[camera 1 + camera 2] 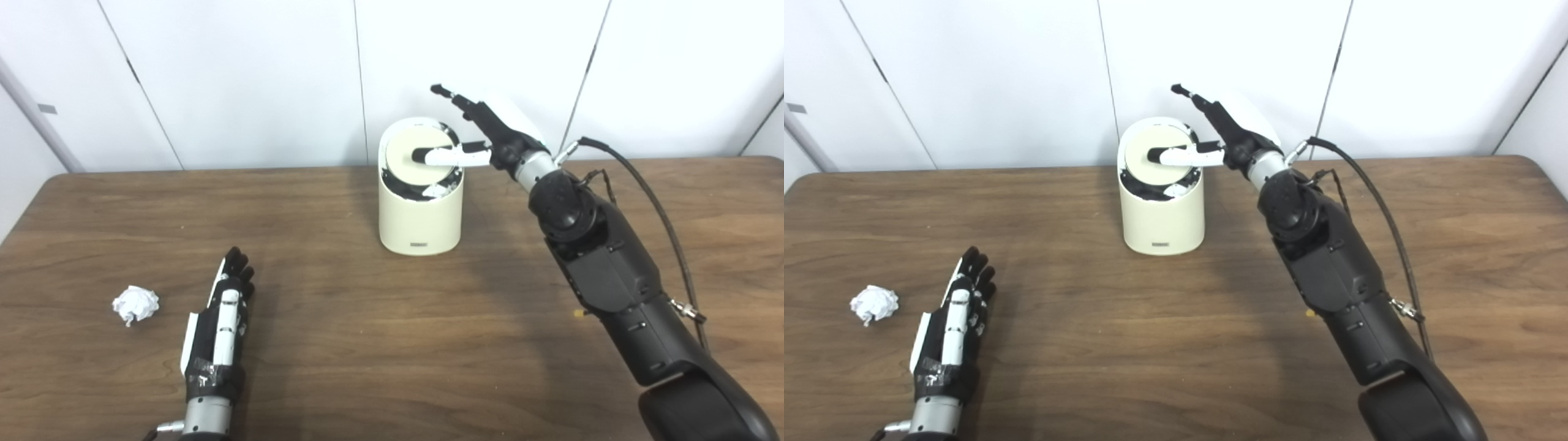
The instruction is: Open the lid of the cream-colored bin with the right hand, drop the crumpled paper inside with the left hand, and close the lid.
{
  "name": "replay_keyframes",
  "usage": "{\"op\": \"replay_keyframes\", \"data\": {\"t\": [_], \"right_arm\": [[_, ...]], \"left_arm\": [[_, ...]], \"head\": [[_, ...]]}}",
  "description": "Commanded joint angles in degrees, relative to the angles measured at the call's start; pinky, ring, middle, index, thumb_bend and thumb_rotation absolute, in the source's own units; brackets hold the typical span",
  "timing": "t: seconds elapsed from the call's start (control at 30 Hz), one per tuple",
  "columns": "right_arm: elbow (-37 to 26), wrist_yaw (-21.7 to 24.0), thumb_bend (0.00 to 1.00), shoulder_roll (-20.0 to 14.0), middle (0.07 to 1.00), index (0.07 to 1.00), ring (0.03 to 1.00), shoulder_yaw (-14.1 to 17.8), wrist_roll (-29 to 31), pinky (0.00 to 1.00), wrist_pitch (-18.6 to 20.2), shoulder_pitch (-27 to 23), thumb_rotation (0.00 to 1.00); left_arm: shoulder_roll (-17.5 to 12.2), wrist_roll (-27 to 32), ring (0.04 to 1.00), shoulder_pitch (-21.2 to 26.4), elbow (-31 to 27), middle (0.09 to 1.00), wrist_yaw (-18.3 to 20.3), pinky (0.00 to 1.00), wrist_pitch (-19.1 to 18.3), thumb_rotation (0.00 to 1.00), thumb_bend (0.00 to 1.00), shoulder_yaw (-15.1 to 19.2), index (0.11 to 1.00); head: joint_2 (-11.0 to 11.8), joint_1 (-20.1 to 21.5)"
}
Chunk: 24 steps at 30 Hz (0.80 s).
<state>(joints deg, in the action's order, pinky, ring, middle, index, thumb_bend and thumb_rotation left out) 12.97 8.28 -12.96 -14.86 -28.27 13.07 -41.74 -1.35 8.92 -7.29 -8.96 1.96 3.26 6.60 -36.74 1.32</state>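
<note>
Risk sits mainly at the lid (416, 160) of the cream-colored bin (420, 214), which stands upright toward the back of the desk (392, 343). The right hand (490, 131) reaches over the bin from its right side with one digit laid flat across the round lid and the other fingers (453, 98) spread and raised clear behind it, gripping nothing. The lid appears tilted, with a dark gap and something white showing at its front edge, though the view is too soft to say how far it has swung. If that one digit slides off the smooth disc, the lid would likely spring or fall back, and a sideways push rather than a downward one could shove or tip the light bin.

The crumpled paper (135, 304) lies on the desk at the near left, apart from the left hand (223, 318), which rests flat just beside it to the right, fingers extended close together and empty. The paper is small and loose; a poorly centred close could nudge it further left instead of catching it, and a slow pickup prolongs the strain on the lid hold.
</note>
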Motion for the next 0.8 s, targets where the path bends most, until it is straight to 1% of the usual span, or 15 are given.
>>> {"op": "replay_keyframes", "data": {"t": [0.0, 0.2, 0.4, 0.57, 0.77], "right_arm": [[-0.9, -1.3, 0.69, -0.2, 0.937, 0.922, 0.933, 0.6, -0.3, 0.87, -1.2, -2.2, 0.58], [-0.4, -1.2, 0.70, 0.0, 0.937, 0.923, 0.931, 0.6, -0.2, 0.86, -1.3, -2.1, 0.59], [0.4, -1.1, 0.69, 0.1, 0.946, 0.927, 0.945, 0.1, -0.8, 0.88, -1.0, -2.3, 0.58], [0.5, -1.0, 0.68, 0.3, 0.945, 0.926, 0.947, -0.4, -1.5, 0.90, -0.8, -2.3, 0.56], [1.1, -1.1, 0.68, 0.8, 0.941, 0.924, 0.943, -0.8, -2.2, 0.90, -0.9, -2.6, 0.55]], "left_arm": [[0.7, 0.1, 0.986, -1.4, -0.2, 0.985, -0.1, 1.00, 0.0, 0.85, 0.31, -0.6, 1.000], [0.5, 0.6, 0.987, -1.3, -0.1, 0.985, 0.2, 1.00, 0.1, 0.85, 0.32, -0.4, 1.000], [0.2, 0.8, 0.988, -1.3, 0.1, 0.987, 0.5, 1.00, 0.5, 0.85, 0.36, -0.5, 1.000], [0.0, 0.8, 0.990, -1.2, 0.1, 0.988, 0.5, 1.00, 0.4, 0.86, 0.34, -0.5, 1.000], [0.2, 1.2, 0.988, -1.2, 0.2, 0.989, 0.6, 1.00, 0.4, 0.85, 0.36, -0.4, 1.000]], "head": [[-0.1, 0.1], [-0.1, 0.5], [-0.3, 0.5], [-0.5, 0.6], [-0.6, 0.8]]}}
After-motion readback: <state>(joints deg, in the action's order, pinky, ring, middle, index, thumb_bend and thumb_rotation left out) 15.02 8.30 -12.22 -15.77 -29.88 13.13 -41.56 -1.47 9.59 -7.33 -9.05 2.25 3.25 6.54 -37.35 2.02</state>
